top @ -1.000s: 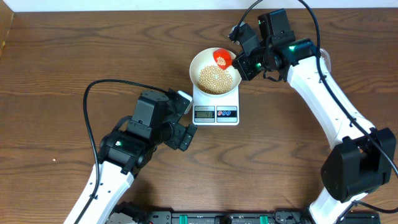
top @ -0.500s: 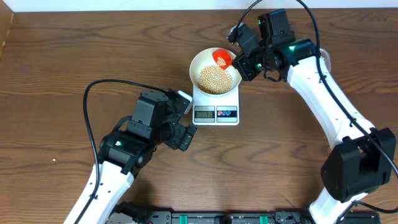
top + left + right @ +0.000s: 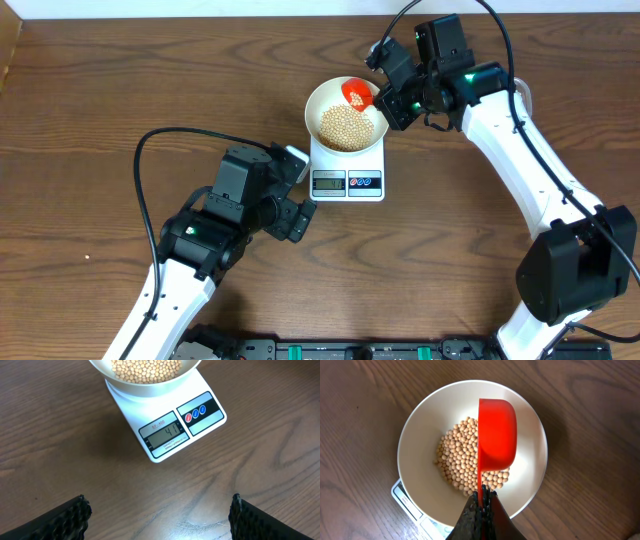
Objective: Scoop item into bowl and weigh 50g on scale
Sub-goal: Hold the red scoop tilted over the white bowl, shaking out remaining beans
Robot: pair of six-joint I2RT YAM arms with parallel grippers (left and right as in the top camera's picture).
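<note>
The scale (image 3: 175,425) sits just beyond the left gripper (image 3: 160,525), and its display reads what looks like 41, short of the target. From here the main risk is overshoot: the gap is small, so one loose tip of the red scoop (image 3: 496,435) could send too many beans (image 3: 460,460) down at once. The white bowl (image 3: 420,425) rests on the scale with the beans heaped in its middle. A knock from the scoop on the rim could shift the bowl or press on it and falsify the reading. Beans could also bounce over the rim onto the table (image 3: 100,100).

The left arm is folded low at the near left, its wrist aimed at the display. Its jaws stand wide apart with nothing between them. The right arm reaches in from the near right to the far side of the bowl. The right gripper (image 3: 482,505) is clamped on the scoop's handle and holds the scoop over the beans, turned on its side. How many beans remain in it I cannot tell.
</note>
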